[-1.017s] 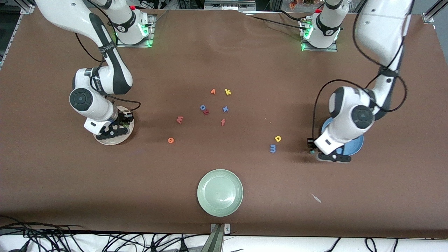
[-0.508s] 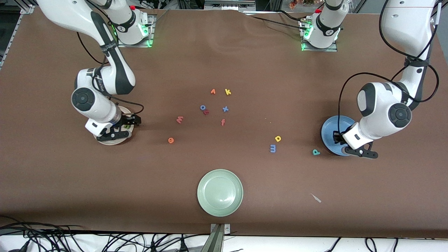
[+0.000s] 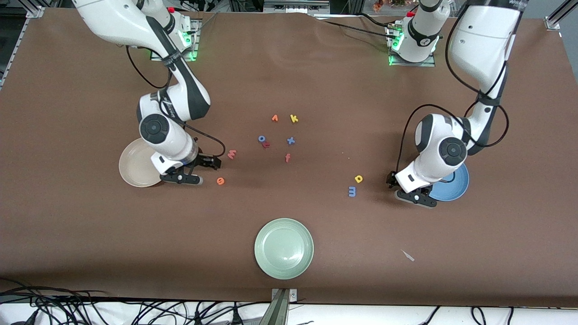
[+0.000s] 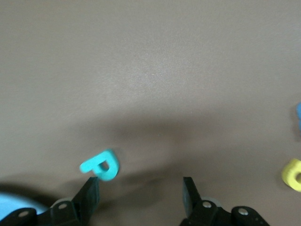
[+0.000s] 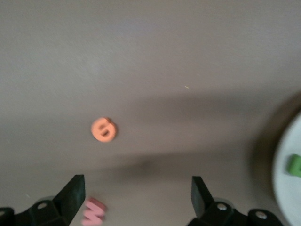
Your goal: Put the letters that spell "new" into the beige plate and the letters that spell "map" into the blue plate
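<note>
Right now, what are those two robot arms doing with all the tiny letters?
They are sorting foam letters onto plates. The right gripper hangs open over the table between the salmon w and the orange e, beside the beige plate, where a green letter already lies. The left gripper, jaws apart and empty, is over the teal p, which lies on the table beside the blue plate.

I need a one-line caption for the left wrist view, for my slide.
Open left gripper over the brown table, the teal p lying beside one jaw.
</note>
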